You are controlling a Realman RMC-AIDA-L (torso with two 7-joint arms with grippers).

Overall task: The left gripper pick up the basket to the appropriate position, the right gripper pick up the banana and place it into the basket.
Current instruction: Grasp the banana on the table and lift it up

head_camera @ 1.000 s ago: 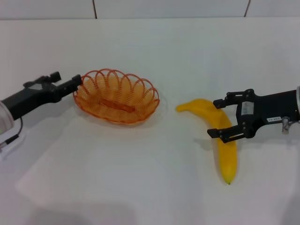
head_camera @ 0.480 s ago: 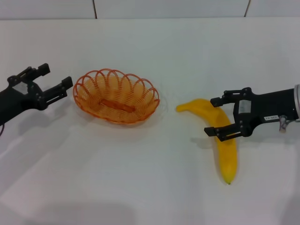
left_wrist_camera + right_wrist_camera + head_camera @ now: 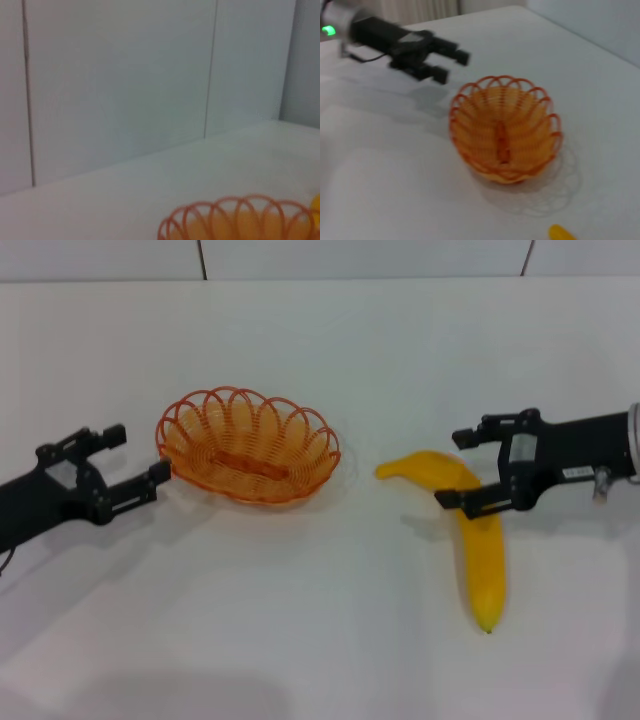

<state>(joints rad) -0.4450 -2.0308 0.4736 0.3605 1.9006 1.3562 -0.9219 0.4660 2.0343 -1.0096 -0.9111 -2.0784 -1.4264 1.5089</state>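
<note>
The plain black two-fingered left gripper (image 3: pixel 128 460) is held open just left of the shallow oval orange wire basket (image 3: pixel 248 445), not touching it. The smooth curved yellow banana (image 3: pixel 472 535) lies on the white table (image 3: pixel 320 640), beneath the open, white-labelled black right gripper (image 3: pixel 455 467).

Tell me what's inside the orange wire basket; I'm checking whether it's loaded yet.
The orange wire basket holds only its own flat base bar. The yellow banana lies outside on the white table. Nothing is hidden.
</note>
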